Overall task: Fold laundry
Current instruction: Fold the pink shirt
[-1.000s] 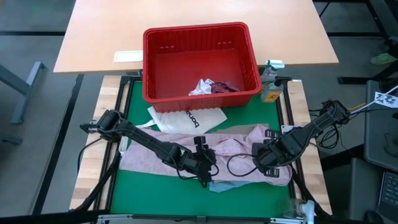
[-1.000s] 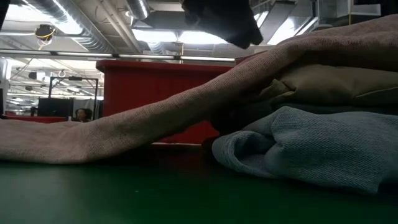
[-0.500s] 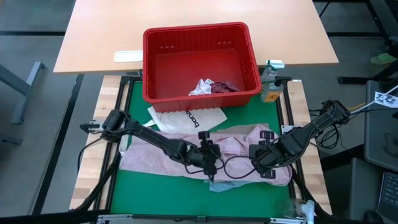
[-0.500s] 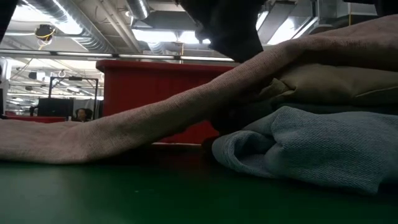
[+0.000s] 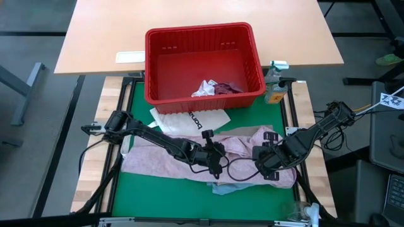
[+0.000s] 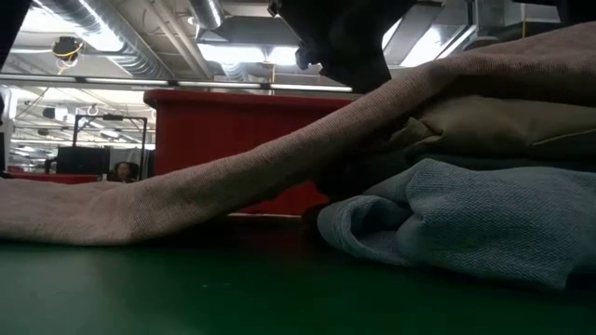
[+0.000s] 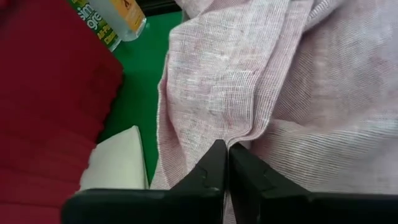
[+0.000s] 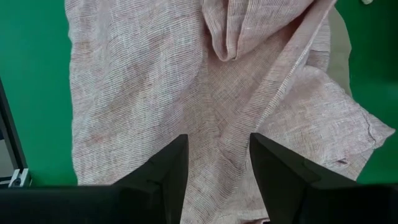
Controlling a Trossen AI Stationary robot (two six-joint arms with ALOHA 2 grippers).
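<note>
We take the red basket [image 5: 203, 63] as our landmark and work outward from the near edge of the table.

Nearest to us, well short of the basket, a light blue piece [image 6: 466, 219] lies crumpled on the green mat [image 5: 164, 195], with a beige piece [image 6: 494, 126] stacked on it and the pink garment [image 5: 189, 154] draped over both and spreading flat toward the left arm's side.

What has just changed: the left gripper [image 5: 216, 162] has moved in along the pink garment and its jaws, wide a second ago, have snapped together. In the left wrist view the two fingers [image 7: 208, 177] meet with a ridge of pink cloth [image 7: 249, 93] running into them, so we judge that they have pinched a fold of the garment, though the bite itself is hidden. For the task, that reads as the grasp being made, with the lift or drag of this edge to come.

The right gripper [image 5: 268, 165] hovers over the same garment, just beside the left one on the right arm's side. Its fingers [image 8: 168, 168] stand apart, holding nothing, with pink cloth showing between them.

Farther on, a white tote bag [image 5: 189, 118] lies against the basket's near wall, its edge under the pink garment. Inside the basket sit a small white piece [image 5: 203, 88] and a maroon one [image 5: 227, 88].
</note>
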